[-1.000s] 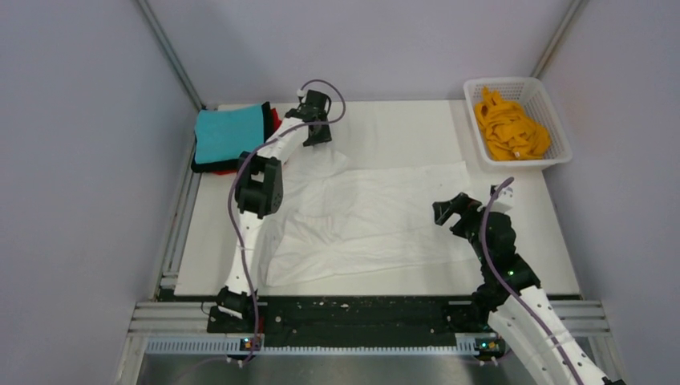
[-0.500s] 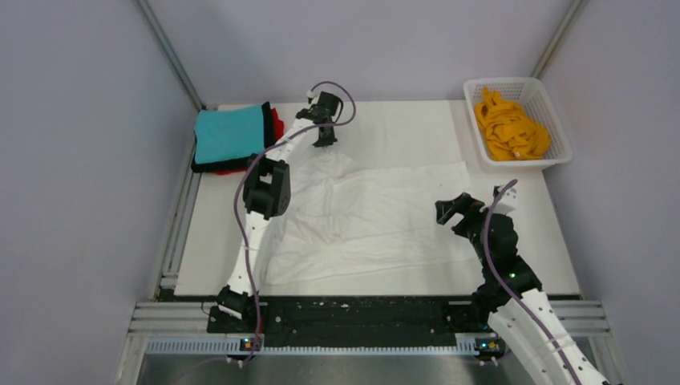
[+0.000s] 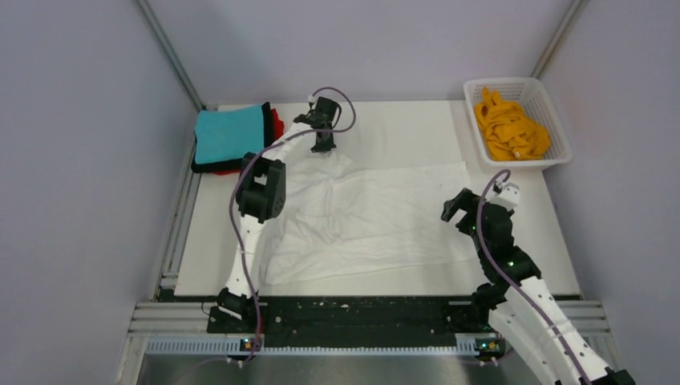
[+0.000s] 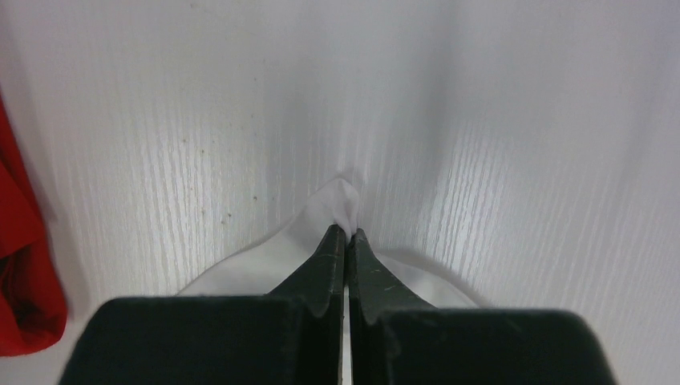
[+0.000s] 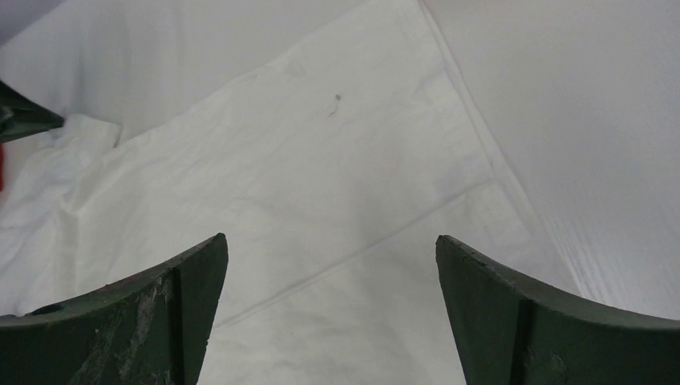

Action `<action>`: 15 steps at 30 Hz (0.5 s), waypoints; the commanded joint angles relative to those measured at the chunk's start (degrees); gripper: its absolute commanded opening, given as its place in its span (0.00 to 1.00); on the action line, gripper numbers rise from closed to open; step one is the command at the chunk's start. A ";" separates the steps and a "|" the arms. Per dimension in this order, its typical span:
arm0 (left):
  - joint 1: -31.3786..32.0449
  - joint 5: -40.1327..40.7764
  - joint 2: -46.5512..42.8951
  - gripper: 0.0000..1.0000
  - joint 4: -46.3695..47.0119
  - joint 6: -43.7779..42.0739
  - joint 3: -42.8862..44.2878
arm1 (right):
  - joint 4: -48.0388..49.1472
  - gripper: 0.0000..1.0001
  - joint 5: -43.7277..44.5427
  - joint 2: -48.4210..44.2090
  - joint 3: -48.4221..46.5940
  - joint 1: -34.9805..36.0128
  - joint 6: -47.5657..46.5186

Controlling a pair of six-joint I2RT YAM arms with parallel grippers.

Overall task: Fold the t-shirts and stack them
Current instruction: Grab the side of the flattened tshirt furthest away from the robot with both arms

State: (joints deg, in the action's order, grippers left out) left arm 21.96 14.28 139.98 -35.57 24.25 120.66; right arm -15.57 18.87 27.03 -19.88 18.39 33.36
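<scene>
One white t-shirt (image 3: 377, 212) lies rumpled across the surface (image 3: 401, 120), partly hidden behind the left arm (image 3: 261, 192). The left pincer (image 4: 346, 233) is clamped on a pinched peak of it toward the far-left corner. The right pincer (image 5: 330, 249) gapes wide over its right edge. In the far-left corner, one teal t-shirt (image 3: 228, 135) covers most of one red t-shirt (image 3: 277, 122) and one black t-shirt (image 3: 210, 168). One orange t-shirt (image 3: 509, 128) sits bunched in the far-right basket (image 3: 561, 152).

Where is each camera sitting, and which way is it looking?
Top camera: high behind, looking down at the table; left arm and right arm show.
Left wrist camera: looks along the left gripper, pinched on the white t-shirt.
Right wrist camera: looks past the open right gripper at that shirt.
Both wrist views share the shirt.
</scene>
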 commanded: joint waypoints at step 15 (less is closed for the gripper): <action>0.54 -1.14 -15.89 0.00 9.42 1.32 -13.36 | -9.79 0.87 11.66 74.19 -56.37 -7.70 -2.05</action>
State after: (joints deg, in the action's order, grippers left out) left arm 22.33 12.86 129.51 -30.04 24.47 108.86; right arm -21.43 26.98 91.09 -63.59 11.84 31.68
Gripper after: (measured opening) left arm 0.015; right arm 0.888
